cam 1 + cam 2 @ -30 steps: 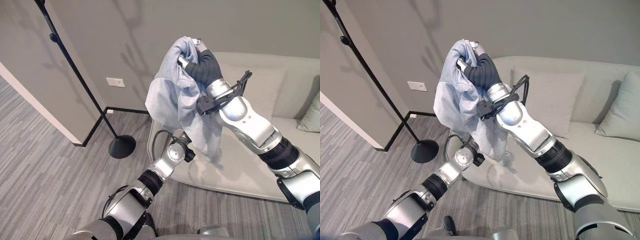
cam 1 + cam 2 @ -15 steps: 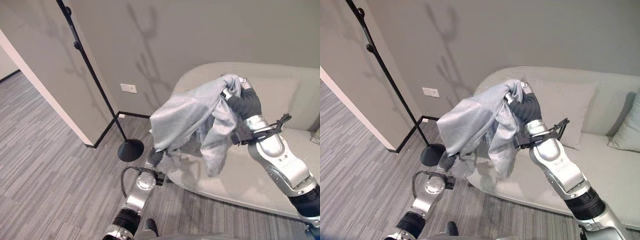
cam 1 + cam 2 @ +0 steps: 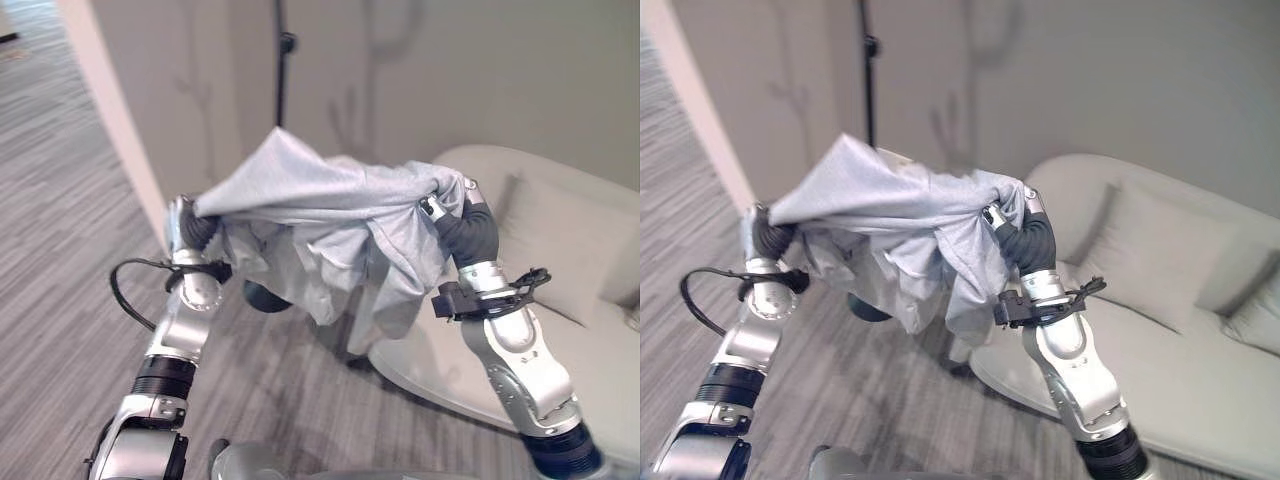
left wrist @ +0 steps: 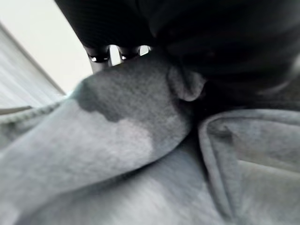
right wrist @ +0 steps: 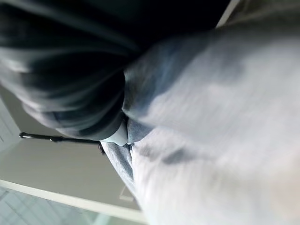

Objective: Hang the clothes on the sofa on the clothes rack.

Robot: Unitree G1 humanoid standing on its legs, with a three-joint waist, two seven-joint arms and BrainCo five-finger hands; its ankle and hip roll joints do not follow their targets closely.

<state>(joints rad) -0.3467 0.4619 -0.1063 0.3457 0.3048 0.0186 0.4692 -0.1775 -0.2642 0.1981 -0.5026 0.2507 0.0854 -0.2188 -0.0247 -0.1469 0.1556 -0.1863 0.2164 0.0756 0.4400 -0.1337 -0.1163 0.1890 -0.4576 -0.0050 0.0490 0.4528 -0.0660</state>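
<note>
Now left hand (image 3: pixel 190 228) and right hand (image 3: pixel 462 222) both clutch grey hoodie (image 3: pixel 330 230), spread wide for clothes rack (image 3: pixel 284 60) at 12 o'clock.

Garment (image 3: pixel 330 215) spans between left hand (image 3: pixel 190 228) at left and right hand (image 3: pixel 465 228) at right, hanging above the floor (image 3: pixel 60 210). Clothes rack (image 3: pixel 283 60) stands behind it by the far wall. Sofa (image 3: pixel 560 250) lies right.

The left hand (image 4: pixel 187 33) is closed on the grey garment (image 4: pixel 126 154); the cloth bunches under its dark cover and fingers (image 4: pixel 101 58).
</note>
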